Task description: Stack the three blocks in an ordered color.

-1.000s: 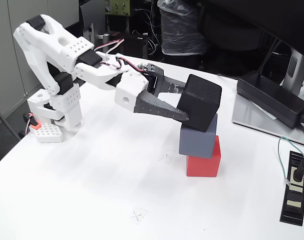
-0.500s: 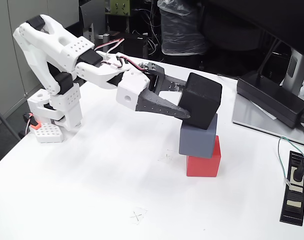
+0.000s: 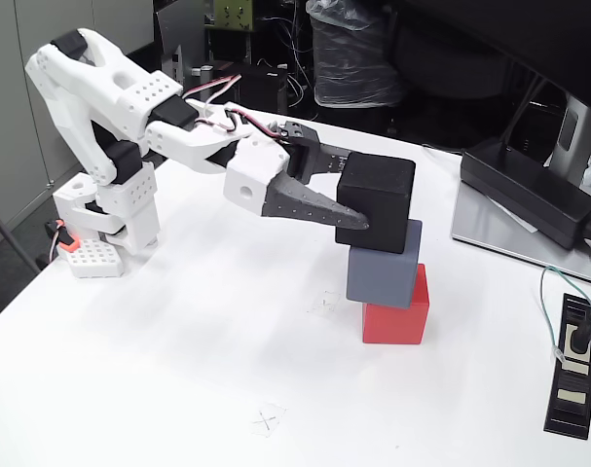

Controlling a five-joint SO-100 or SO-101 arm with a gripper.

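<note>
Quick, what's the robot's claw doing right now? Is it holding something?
Gripper: open beside the black block, which sits on top of the grey block, with the red block at the bottom.

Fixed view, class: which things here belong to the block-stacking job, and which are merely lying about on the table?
Part of the job:
matte black cube, beside the gripper
slate grey cube
red cube

Lying about:
long black power brick
small white perforated block
black power strip
</note>
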